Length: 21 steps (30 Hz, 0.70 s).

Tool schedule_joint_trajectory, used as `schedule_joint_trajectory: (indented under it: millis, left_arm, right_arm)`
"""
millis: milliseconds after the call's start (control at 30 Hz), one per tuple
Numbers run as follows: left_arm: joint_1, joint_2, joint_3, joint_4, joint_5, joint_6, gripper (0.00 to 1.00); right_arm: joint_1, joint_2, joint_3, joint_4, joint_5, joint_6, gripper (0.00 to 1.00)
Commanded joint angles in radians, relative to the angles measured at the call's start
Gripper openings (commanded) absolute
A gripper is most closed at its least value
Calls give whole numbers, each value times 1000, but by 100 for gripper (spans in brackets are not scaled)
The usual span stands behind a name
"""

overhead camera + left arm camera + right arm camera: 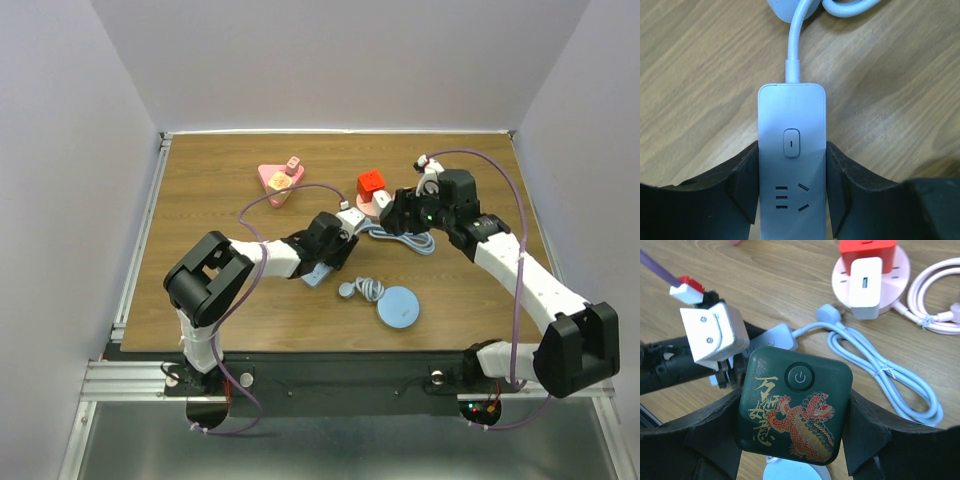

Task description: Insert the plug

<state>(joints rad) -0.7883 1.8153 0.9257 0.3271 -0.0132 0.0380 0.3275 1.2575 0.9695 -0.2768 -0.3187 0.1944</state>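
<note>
A pale blue power strip [791, 125] lies flat on the wooden table, and my left gripper [792, 200] is shut on its long sides, right at the socket slots. Its pale blue cable [880, 370] coils off toward the back. My right gripper [795, 435] is shut on the plug [795, 405], a dark green square block with a power button and a red-gold lion print. In the top view the right gripper [400, 212] hovers just right of the left gripper [335, 245]. The plug's prongs are hidden.
A pink round socket base [840, 277] carries a red cube and a white adapter, with a pink cable [935, 300] beside it. A pink triangular socket [278, 180] sits at the back left. A blue disc [398, 307] and a small white cord [362, 290] lie near the front.
</note>
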Motion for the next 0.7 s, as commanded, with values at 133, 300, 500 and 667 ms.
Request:
schedule_joint_trajectory:
  millis: [133,300,500,667]
  left_arm:
    - [31,-40,15,131,22,43,80]
    - [38,-169,-39,142,22,13,99]
    - [40,-330,-154,87,22,-102,99]
    - [43,-431,-281,37,-77,-214,99]
  right_arm:
    - [-2,14,18,126,-121,-39,0]
    - [45,34,41,143,-137,-67,0]
    - [88,80,66,154,-126,-78,0]
    - [134,132,75,188,-131,-82,0]
